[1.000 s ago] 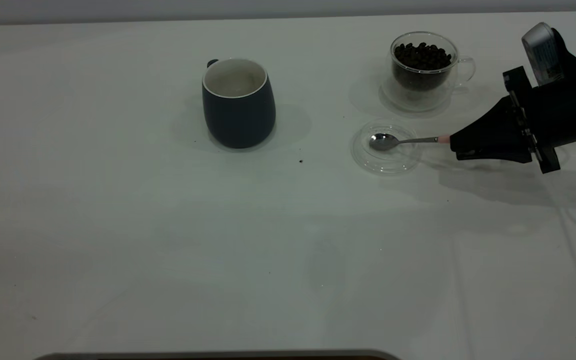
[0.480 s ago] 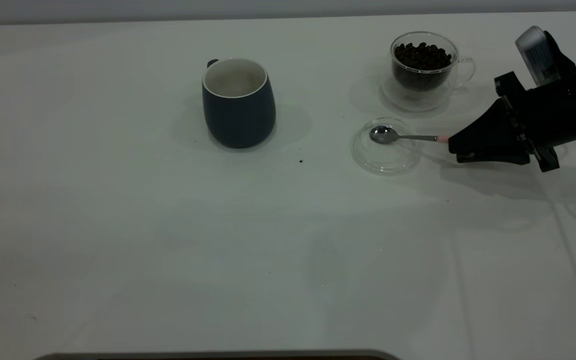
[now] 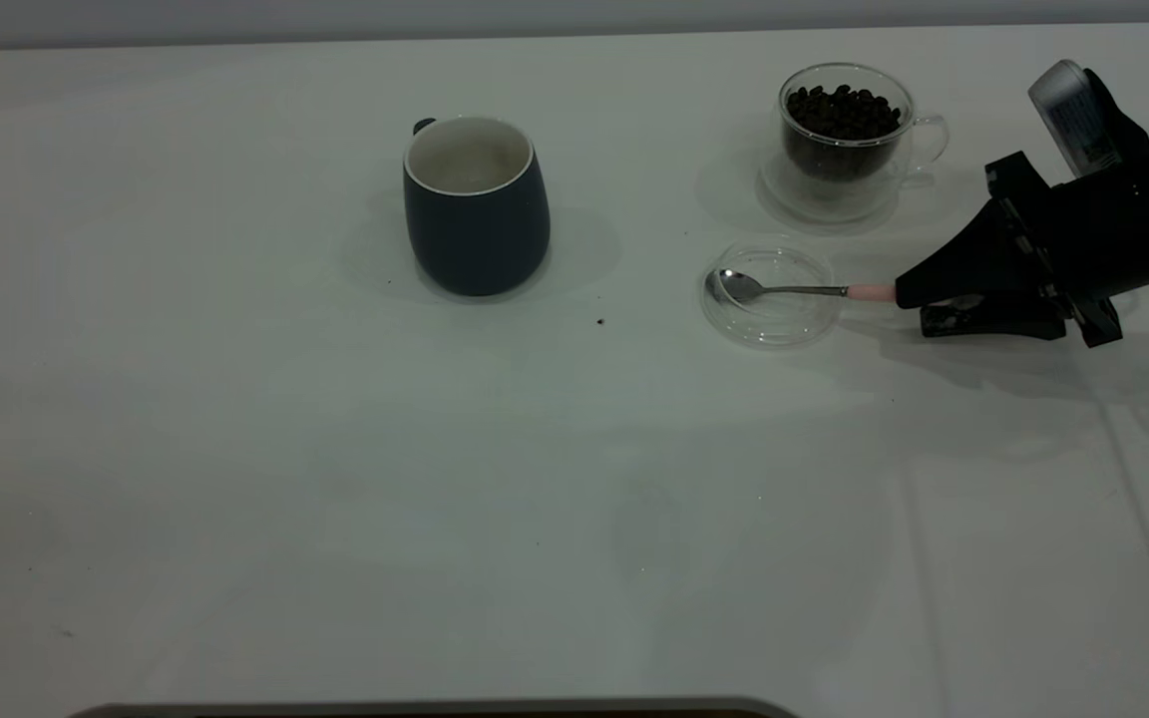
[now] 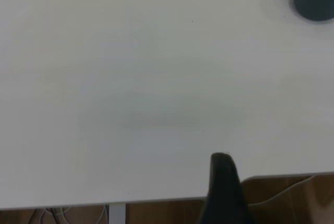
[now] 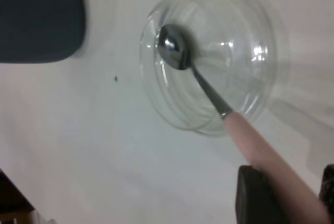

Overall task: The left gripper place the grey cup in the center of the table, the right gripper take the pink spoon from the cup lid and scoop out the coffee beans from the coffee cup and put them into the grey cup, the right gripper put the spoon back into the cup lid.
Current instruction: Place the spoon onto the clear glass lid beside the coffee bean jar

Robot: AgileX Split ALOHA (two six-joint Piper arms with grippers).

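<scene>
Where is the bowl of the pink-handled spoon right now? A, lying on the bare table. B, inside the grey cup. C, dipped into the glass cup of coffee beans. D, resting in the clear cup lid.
D: the pink spoon has its metal bowl lying inside the clear cup lid, with its handle between the fingers of the right gripper.

Pink-handled spoon (image 3: 784, 290) lies with its bowl in the clear cup lid (image 3: 772, 324).

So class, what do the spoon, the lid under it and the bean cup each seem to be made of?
Spoon: polished metal bowl and stem, mirror glints; the pink handle looks matte, probably plastic or silicone.
Lid: clear, thin, ringed ridges; likely plastic.
Bean cup: transparent with a thick double wall, probably glass.
</scene>
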